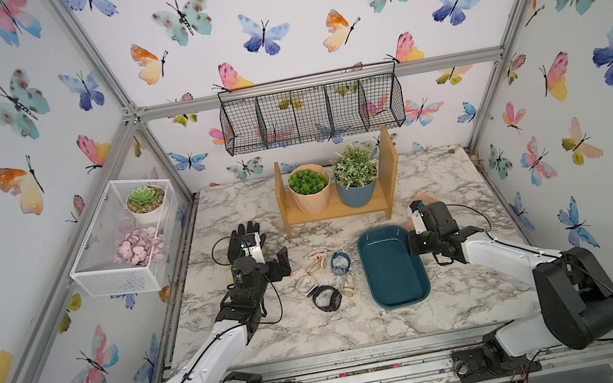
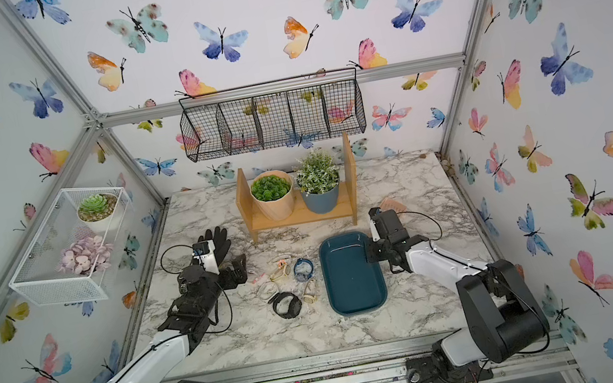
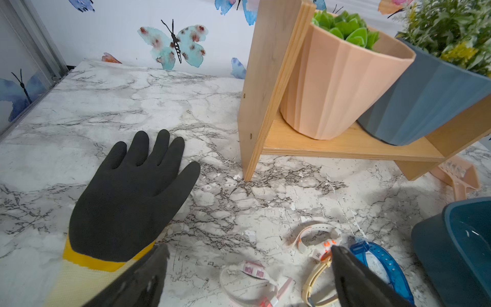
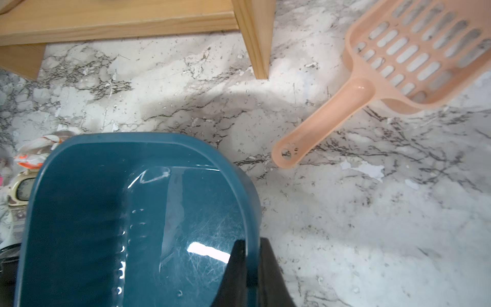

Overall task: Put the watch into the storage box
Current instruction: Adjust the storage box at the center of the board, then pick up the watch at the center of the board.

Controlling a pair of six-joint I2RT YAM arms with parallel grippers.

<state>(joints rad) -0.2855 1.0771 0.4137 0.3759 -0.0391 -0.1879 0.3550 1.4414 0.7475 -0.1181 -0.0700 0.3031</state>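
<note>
1 grip — right gripper [image 4: 252,244] pinching storage box [image 4: 93,212] rim.

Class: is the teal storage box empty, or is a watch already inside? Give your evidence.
Empty. The storage box shows only its bare floor in both top views; the black watch lies on the table beside it.

Cropped by frame edges — the storage box [image 4: 79,199] and the scoop [image 4: 361,90].

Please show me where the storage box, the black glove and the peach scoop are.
storage box [image 1: 392,271]: in a top view, on its bare inner floor.
black glove [image 3: 127,196]: left wrist view, on its black hand part.
peach scoop [image 4: 326,122]: right wrist view, on its handle.
</note>
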